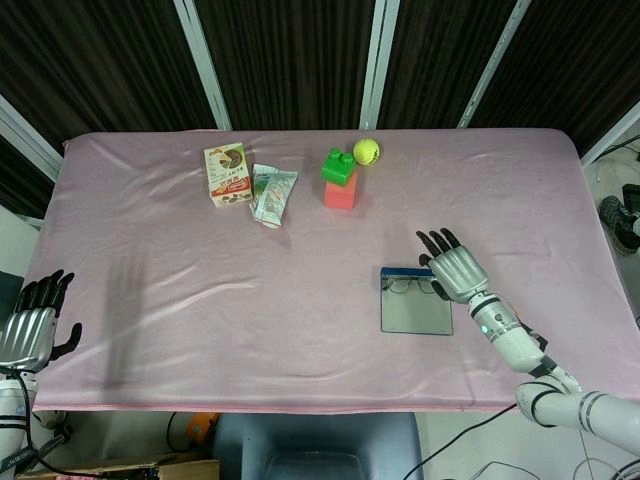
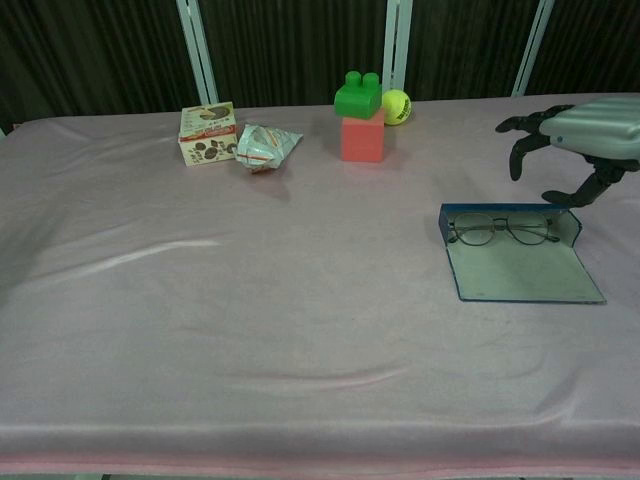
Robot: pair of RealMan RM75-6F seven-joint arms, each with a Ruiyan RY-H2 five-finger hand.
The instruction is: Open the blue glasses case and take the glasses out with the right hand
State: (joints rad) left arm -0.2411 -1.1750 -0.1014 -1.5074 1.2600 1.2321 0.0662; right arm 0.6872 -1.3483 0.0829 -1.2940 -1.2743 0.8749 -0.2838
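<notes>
Glasses (image 2: 503, 229) in open case (image 2: 520, 270), right robot hand (image 2: 575, 140) just above; blocks (image 2: 361, 118), ball (image 2: 396, 105) behind.
</notes>
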